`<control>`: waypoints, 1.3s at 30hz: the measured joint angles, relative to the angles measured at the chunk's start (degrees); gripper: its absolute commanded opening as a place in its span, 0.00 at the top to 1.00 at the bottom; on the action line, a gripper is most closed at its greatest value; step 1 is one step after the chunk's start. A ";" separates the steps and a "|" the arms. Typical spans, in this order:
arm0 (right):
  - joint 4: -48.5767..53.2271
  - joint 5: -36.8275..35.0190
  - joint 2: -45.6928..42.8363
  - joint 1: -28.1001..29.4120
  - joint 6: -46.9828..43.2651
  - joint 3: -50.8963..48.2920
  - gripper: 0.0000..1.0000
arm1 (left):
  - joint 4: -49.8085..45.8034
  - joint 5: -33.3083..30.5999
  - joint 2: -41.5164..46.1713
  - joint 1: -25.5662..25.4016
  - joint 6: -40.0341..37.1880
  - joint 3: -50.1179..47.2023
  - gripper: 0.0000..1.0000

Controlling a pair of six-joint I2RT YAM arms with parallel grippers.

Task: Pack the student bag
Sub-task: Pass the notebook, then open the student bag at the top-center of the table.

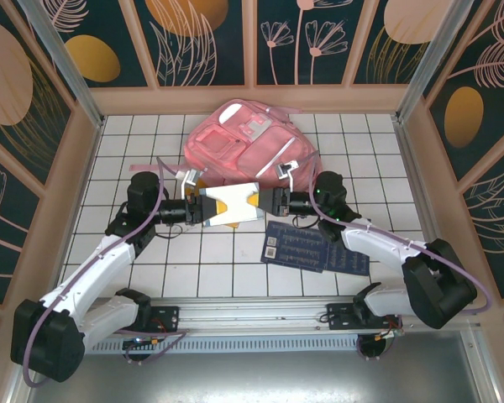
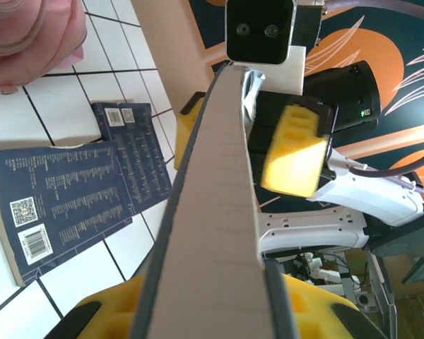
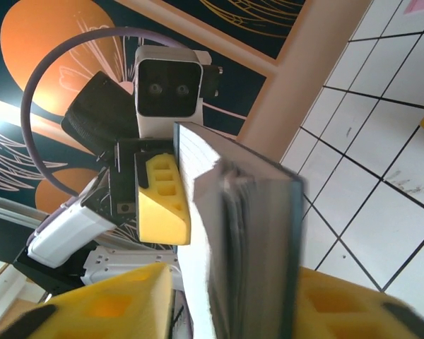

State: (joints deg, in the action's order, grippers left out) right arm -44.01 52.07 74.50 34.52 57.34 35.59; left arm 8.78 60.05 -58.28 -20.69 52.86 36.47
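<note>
Left claw [image 1: 203, 206] clamps book [image 1: 232, 204]; right claw's [image 1: 264, 201] hold on it blurred

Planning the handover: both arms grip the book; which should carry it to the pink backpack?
Right, probably: the right gripper clamps the book facing the middle of the pink backpack, while the left gripper holds it near its edge.

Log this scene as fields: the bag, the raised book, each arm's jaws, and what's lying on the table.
student bag: on the far side of the table
held book: raised between the two arms
left jaws: shut on its left end
right jaws: around its right end, grip unclear
on table: two dark blue books near right arm
</note>
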 measured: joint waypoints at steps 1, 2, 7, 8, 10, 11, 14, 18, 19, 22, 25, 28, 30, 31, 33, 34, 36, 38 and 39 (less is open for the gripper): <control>-0.11 -0.07 0.00 -0.04 0.37 -0.02 0.82 | 0.26 0.17 -0.09 -0.02 -0.02 0.02 1.00; -0.20 -0.07 0.00 -0.04 0.55 -0.07 0.86 | 0.44 0.24 -0.24 -0.02 -0.11 0.04 1.00; -0.87 -0.39 -0.13 -0.50 0.59 -1.14 1.00 | -1.03 0.61 -2.08 -0.02 -1.64 1.09 0.58; -0.66 -0.81 -0.46 -0.74 0.42 -1.42 1.00 | -2.73 0.09 -2.58 -0.04 -3.04 1.92 0.51; 1.29 -1.68 -2.08 -1.42 -0.39 -2.21 1.00 | -6.14 -1.68 -3.91 -0.33 -5.33 4.26 0.38; 2.62 -2.58 -3.28 -2.19 -0.72 -2.86 1.00 | -7.45 -2.47 -4.44 -0.33 -6.27 5.35 0.35; 9.99 -7.21 -9.70 -7.43 -2.78 -5.22 1.00 | -14.01 -7.56 -6.86 -0.33 -11.43 10.82 0.29; 27.17 -22.32 -20.26 -12.00 -8.79 -3.85 1.00 | -17.66 -15.17 -11.82 -0.33 -15.69 18.18 0.29; 31.50 -26.53 -22.36 -12.07 -10.36 -2.71 1.00 | -18.01 -16.85 -14.25 -0.33 -16.50 20.46 0.30; 40.72 -37.64 -28.15 -12.48 -13.81 -0.55 1.00 | -17.90 -19.96 -22.88 -0.48 -17.79 27.54 0.35; 48.63 -47.52 -32.79 -13.60 -16.26 1.18 1.00 | -19.26 -22.86 -33.29 -1.60 -19.61 37.07 0.38; 54.05 -55.36 -35.60 -15.02 -17.62 2.19 1.00 | -20.76 -24.94 -43.95 -3.69 -21.40 48.33 0.39; 56.65 -58.34 -37.29 -15.93 -18.14 2.19 1.00 | -21.66 -25.81 -49.70 -4.90 -22.10 54.58 0.40; 57.75 -59.65 -38.16 -16.35 -18.36 2.19 1.00 | -22.38 -26.16 -52.59 -5.38 -22.45 57.72 0.40; 58.97 -61.13 -39.36 -16.83 -18.75 2.16 1.00 | -23.30 -26.40 -56.89 -6.08 -22.88 62.23 0.40; 59.32 -61.66 -39.80 -16.98 -19.15 2.16 1.00 | -23.58 -26.29 -58.95 -6.38 -22.88 64.17 0.40; 59.78 -62.25 -40.15 -17.14 -19.61 2.16 1.00 | -23.80 -25.64 -62.20 -6.73 -22.86 66.75 0.40; 60.04 -62.36 -40.13 -17.53 -20.11 2.14 1.00 | -23.80 -24.44 -65.18 -7.15 -22.84 68.74 0.40; 60.11 -62.36 -39.89 -17.73 -20.31 2.10 1.00 | -23.80 -24.00 -66.23 -7.32 -22.82 69.31 0.40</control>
State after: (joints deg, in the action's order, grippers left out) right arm 16.10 -10.28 34.61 16.80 37.04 37.69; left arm -15.03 36.05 -124.51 -28.01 30.04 105.78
